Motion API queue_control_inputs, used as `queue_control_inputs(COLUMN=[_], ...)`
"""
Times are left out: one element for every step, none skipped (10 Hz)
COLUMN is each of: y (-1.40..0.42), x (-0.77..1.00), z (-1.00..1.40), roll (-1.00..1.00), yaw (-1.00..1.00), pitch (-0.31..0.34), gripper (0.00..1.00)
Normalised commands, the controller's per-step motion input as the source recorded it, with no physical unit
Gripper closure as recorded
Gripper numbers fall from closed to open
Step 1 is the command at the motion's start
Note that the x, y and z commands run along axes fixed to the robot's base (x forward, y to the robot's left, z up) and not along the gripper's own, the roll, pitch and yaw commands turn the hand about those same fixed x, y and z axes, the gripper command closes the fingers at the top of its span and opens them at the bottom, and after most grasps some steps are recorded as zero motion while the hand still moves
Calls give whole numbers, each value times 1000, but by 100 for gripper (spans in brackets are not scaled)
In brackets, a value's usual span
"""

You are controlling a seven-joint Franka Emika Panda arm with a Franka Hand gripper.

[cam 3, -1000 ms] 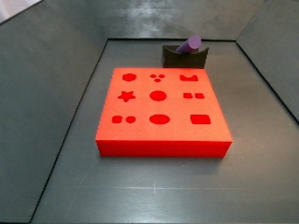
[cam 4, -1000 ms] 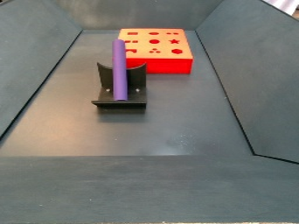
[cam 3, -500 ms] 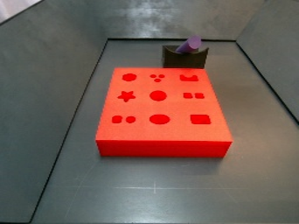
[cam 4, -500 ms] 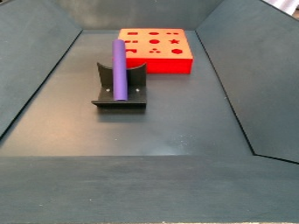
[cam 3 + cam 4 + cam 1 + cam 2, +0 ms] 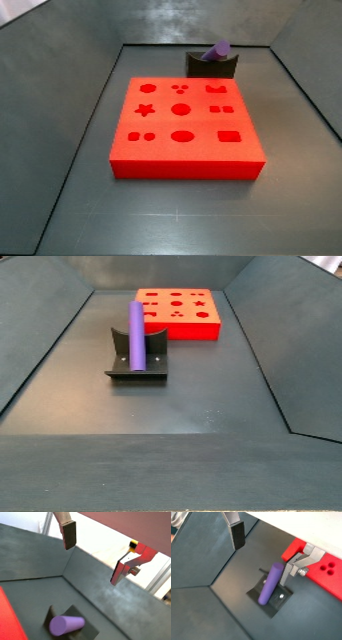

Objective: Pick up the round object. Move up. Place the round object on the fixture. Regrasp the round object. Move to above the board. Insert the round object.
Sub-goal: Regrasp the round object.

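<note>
Three task items for your tally, plus the gripper (image 5: 264, 554). Item one, the round object (image 5: 135, 335): a slim purple peg resting on the fixture (image 5: 138, 356), leaning against its dark upright with its lower end down by the base plate; you see it full length in a side view and in a wrist view (image 5: 270, 584), and only its upper end poking above the dark block in a side view (image 5: 217, 49); a wrist view shows its round end face on (image 5: 66, 624). Item two, the fixture: a dark bracket on a base plate standing on the grey floor (image 5: 174, 406), just beyond the far short edge of the board in a side view (image 5: 213, 66), also seen in both wrist views (image 5: 52, 616) (image 5: 282, 598). Item three, the board (image 5: 183, 124): a flat red-orange slab with darker cut-outs, lying flat on the floor, apart from the fixture (image 5: 181, 312); an edge of it shows in both wrist views (image 5: 323, 566) (image 5: 10, 618). The gripper (image 5: 93, 554): you find it only in the wrist views, up above the peg and fixture, its silver fingers (image 5: 236, 532) spread wide apart with nothing between them, touching neither peg nor bracket; it is out of frame in both side views
</note>
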Motion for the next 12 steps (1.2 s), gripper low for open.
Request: queue_control_inputs(y=[-49, -51, -55, -55, -51, -43, -46, -50, 45, 46, 40, 34], x=[109, 113, 116, 117, 115, 107, 94, 91, 38, 40, 49, 54], z=[-12, -10, -12, -15, -12, 1, -6, -10, -1000, -1000, -1000, -1000], roll=[1000, 957, 708, 525, 352, 245, 184, 172, 167, 166, 147, 116], yaw=[167, 191, 214, 228, 235, 234, 226, 212, 145, 131, 103, 87], pitch=[202, 208, 181, 154, 127, 94, 43, 22, -12, -16, -50, -68], gripper=[0, 0, 0, 0, 0, 0, 0, 0, 0, 0, 0, 0])
